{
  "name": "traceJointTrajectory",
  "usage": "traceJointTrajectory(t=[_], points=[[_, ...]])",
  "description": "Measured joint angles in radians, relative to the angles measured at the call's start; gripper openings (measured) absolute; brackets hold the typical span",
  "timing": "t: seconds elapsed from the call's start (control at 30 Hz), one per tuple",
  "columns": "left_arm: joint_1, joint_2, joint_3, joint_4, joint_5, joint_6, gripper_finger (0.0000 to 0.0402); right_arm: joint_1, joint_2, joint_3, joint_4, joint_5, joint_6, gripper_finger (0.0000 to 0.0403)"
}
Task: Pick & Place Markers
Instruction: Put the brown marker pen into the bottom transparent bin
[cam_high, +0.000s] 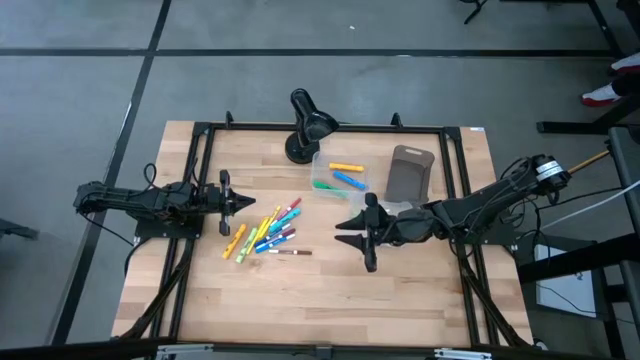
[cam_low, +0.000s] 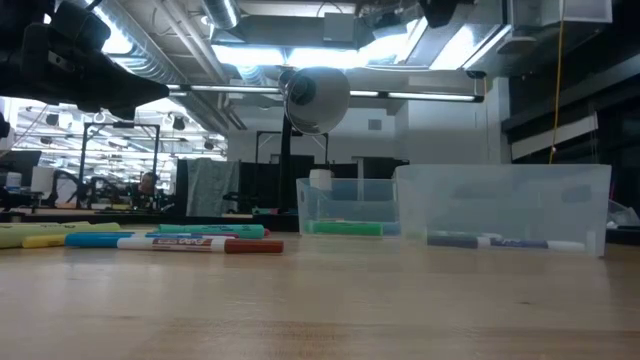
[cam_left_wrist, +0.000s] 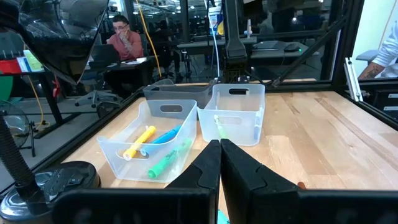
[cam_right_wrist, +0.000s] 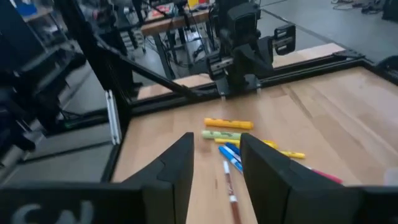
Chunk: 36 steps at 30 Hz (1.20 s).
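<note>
Several markers (cam_high: 265, 230) in yellow, orange, green, blue, red and pink lie loose in a pile on the wooden table left of centre; they also show in the low view (cam_low: 150, 240) and the right wrist view (cam_right_wrist: 233, 140). More markers lie in a clear bin (cam_high: 338, 175) (cam_left_wrist: 152, 149). My right gripper (cam_high: 356, 240) (cam_right_wrist: 216, 149) hovers open above the table, right of the pile, pointing toward it with nothing between its fingers. My left gripper (cam_high: 236, 203) (cam_left_wrist: 219, 146) rests shut at the left, just beyond the pile.
A second clear bin (cam_left_wrist: 238, 115) (cam_low: 500, 205) stands beside the first, partly under my right arm, with a marker inside. A grey-brown tray (cam_high: 410, 172) lies behind it. A black desk lamp (cam_high: 305, 125) stands at the far edge. A black frame (cam_high: 200, 150) rims the table.
</note>
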Motion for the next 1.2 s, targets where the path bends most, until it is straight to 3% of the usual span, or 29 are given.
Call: traceJointTrajectory(t=[0.43,0.83,1.03,1.2], points=[[0.0,0.0,0.0,0.0,0.0,0.0,0.0006,-0.024,0.038,0.0,-0.01,0.018,-0.005,0.013],[0.0,0.0,0.0,0.0,0.0,0.0,0.0006,-0.036,0.328,0.004,0.15,0.017,-0.104,0.013],[0.0,0.0,0.0,0.0,0.0,0.0,0.0006,-0.061,0.458,0.096,0.128,-0.009,-0.162,0.013],[0.0,0.0,0.0,0.0,0.0,0.0,0.0006,-0.091,0.565,0.246,-0.062,-0.114,-0.174,0.013]])
